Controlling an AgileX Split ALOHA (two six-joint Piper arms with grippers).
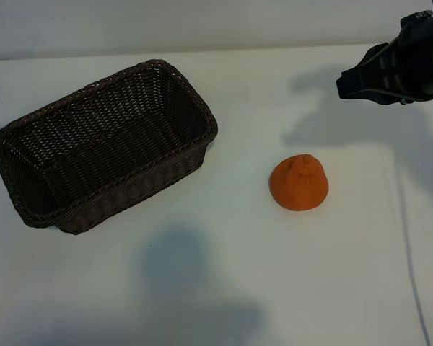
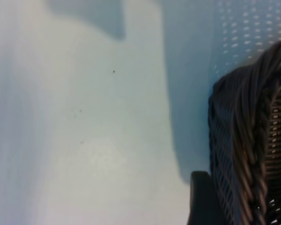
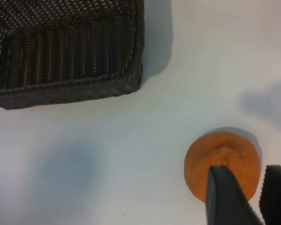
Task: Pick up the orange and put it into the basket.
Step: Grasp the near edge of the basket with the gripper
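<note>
Sitting nearest the lens on the white counter (image 1: 224, 288), close to the middle and a little toward the right arm's side: the orange (image 1: 299, 183), resting on its broad base, well apart from the basket (image 1: 177, 86) and not yet touched. Hovering above and beyond it, near the far right corner in the exterior view: the right gripper (image 3: 253, 197), holding nothing, its two dark fingers standing only narrowly apart, the gap looking slimmer than the fruit seen past them in the right wrist view. Judging the step in hand as the left gripper's approach to grasp the basket, with the pick of the orange still to come: spreading the fingers wider before descending, centring over the knob, lowering until the pads are bracketing the widest part of the body rather than the tapering top, then closing gently so as not to be squeezing the fruit out sideways. Pointing upward: the bumpy knob, giving the orange a roughly vertical axis and no real long axis across the counter, so any approach heading looking equally workable. Lying at a slant, long axis running from near left to far right: the basket, empty, mouth up. Moving in at the basket's left end: the left gripper (image 2: 201, 201), only one dark finger showing beside the wicker, jaws standing open and not gripping the weave as far as can be told.
</note>
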